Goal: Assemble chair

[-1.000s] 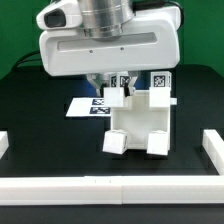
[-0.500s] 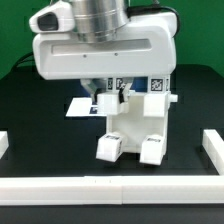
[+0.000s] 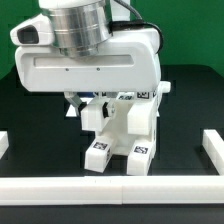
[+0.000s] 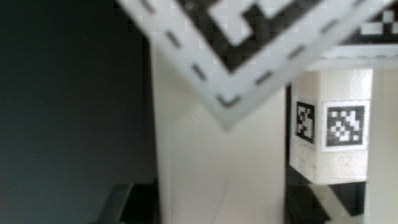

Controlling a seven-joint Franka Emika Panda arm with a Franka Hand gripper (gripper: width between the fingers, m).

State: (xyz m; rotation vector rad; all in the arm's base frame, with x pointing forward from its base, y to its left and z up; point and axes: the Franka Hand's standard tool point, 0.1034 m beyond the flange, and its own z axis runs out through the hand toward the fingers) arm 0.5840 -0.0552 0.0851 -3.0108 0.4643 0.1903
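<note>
The chair (image 3: 122, 130), a partly joined white assembly with tagged feet, is being held on the black tabletop (image 3: 190, 100) near its middle, tilted. The end effector (image 3: 100, 108) is judged to be clamped on an upright part of it, though the fingers are only partly showing below the wrist housing. In the wrist view a white tagged part (image 4: 214, 140) is filling the frame. For a clean reorientation, the grip should be kept firm and the turn slow. No containers are being shown; white border rails (image 3: 110, 188) are edging the tabletop.
</note>
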